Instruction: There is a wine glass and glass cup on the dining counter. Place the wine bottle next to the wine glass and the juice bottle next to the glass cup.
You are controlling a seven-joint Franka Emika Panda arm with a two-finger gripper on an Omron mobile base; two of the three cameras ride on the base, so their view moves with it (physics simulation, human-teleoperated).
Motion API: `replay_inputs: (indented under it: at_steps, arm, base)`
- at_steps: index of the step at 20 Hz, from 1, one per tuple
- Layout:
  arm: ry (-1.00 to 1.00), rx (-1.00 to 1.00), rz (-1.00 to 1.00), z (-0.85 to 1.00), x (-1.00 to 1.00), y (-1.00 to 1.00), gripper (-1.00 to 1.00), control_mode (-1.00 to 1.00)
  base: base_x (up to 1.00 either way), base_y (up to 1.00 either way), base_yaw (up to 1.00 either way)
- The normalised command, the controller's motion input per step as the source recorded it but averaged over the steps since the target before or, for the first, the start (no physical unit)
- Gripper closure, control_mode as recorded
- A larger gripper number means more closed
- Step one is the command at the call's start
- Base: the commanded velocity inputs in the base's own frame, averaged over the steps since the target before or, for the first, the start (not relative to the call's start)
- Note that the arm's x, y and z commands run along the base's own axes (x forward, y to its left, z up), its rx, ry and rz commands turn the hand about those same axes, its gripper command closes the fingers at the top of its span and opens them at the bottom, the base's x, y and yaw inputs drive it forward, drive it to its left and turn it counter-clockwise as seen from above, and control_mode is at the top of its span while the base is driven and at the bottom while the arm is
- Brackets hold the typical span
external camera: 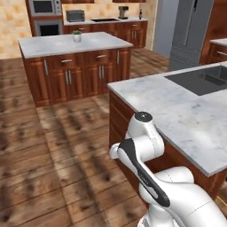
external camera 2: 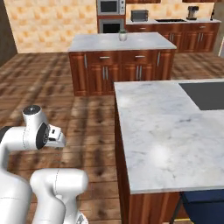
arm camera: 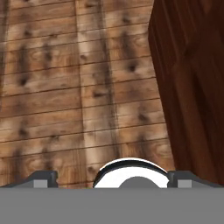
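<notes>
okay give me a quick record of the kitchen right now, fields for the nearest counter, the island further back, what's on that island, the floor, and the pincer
nearest counter: white-grey marble counter on a reddish-brown wood base, with a black hob set into its far end
island: marble-topped island with wood cabinet doors, across the floor
on the island: a small potted plant
floor: wood plank floor
pincer: pincer open, pointing down at the floor beside the counter's wood side, holding nothing

Kitchen island (external camera: 57,44), potted plant (external camera: 77,36), microwave (external camera: 44,6)
</notes>
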Motion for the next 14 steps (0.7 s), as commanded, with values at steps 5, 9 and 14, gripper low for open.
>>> replay_inputs:
  at_steps: [5,9,14]
  arm:
    - [0.0,0.0,0.0,0.0,0.0,0.0,-1.0,1.0]
    - [0.0,0.0,0.0,0.0,0.0,0.0,-1.0,1.0]
    - [0.0,0.0,0.0,0.0,0.0,0.0,-1.0,1.0]
  base:
    - [0.64,0.65,-0.13]
    - [0.66,0.6,-0.18]
    - [0.67,0.57,-0.21]
